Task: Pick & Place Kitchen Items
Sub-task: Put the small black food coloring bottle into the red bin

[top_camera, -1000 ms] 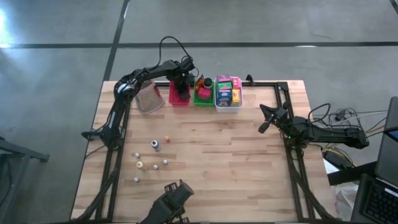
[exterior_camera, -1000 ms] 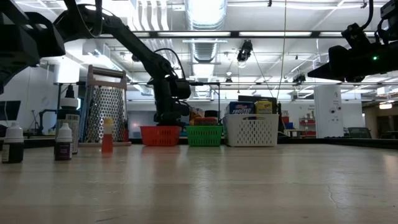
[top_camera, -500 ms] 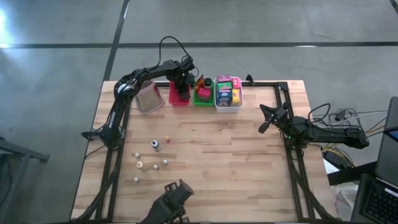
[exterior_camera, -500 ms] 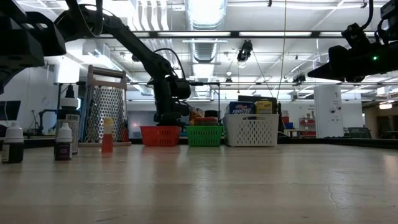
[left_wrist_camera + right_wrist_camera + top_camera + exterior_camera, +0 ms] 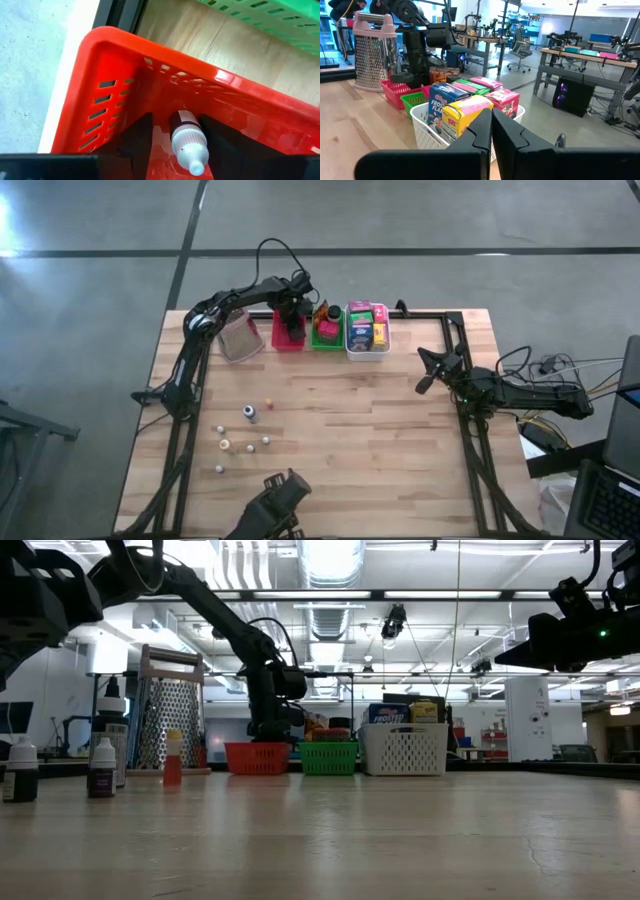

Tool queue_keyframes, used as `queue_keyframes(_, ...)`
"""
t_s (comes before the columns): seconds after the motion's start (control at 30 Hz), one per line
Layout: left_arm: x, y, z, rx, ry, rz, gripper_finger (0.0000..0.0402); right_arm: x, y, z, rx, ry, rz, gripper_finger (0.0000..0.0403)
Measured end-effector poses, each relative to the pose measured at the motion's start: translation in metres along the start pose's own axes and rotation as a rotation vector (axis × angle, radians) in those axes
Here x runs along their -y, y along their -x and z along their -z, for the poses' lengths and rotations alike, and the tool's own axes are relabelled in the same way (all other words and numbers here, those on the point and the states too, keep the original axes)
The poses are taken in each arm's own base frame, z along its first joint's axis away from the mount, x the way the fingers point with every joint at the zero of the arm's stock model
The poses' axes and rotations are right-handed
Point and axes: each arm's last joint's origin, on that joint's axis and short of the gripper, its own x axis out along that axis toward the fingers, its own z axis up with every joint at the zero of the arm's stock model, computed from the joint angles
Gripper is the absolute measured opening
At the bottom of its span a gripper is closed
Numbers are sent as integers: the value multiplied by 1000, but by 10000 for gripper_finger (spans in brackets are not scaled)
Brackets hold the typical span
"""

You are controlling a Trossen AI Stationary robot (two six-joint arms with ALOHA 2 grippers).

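My left gripper [image 5: 291, 323] reaches down into the red basket [image 5: 120, 55] at the table's far edge, fingers open. A small dark bottle with a white cap [image 5: 188, 142] stands between the fingers, cap up, on the basket's floor. My right gripper [image 5: 491, 131] is shut and hovers over the table's right side [image 5: 425, 382], touching nothing. Several tiny bottles [image 5: 249, 413] stand on the near left of the table; the low view shows them too [image 5: 100, 768]. Boxes fill the white basket [image 5: 366, 330]. My left gripper comes from above with its fingers on either side of the bottle's dark body [image 5: 185, 120]. A gap shows on one side. The other finger [image 5: 220, 145] lies right beside the bottle, and I cannot tell whether it touches.
A metal grater [image 5: 238, 336] stands left of the red basket. The green basket [image 5: 326, 331] sits between the red and the white one and holds a few items. The table's middle and near right show bare wood. A dark camera mount [image 5: 275, 505] sits at the near edge.
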Motion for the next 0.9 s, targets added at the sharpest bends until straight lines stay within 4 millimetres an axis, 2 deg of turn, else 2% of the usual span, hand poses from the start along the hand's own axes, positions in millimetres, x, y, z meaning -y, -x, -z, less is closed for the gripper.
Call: queue_keyframes(0.9, 2, 18, -10, 8, -14, 0, 167, 0, 0, 0, 0, 0, 0, 8)
